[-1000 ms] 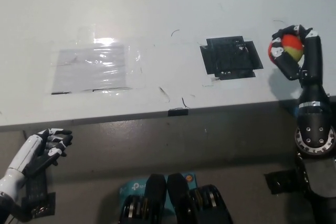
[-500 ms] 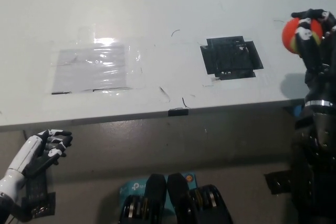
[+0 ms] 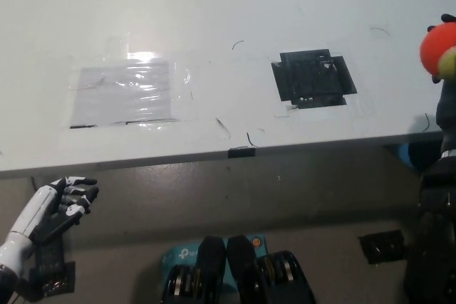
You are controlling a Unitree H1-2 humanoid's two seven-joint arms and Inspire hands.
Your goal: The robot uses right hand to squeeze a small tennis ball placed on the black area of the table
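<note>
At the far right edge, I had the tennis ball [image 3: 439,49] grasped in my right hand [image 3: 449,83], lifted well clear of the worktop's black area [image 3: 313,78], with its return left; my left hand [image 3: 60,203] rested low.

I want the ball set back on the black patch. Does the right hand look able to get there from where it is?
Probably yes: the right hand, at the right edge, holds the ball, and only bare table lies between it and the black patch.
</note>
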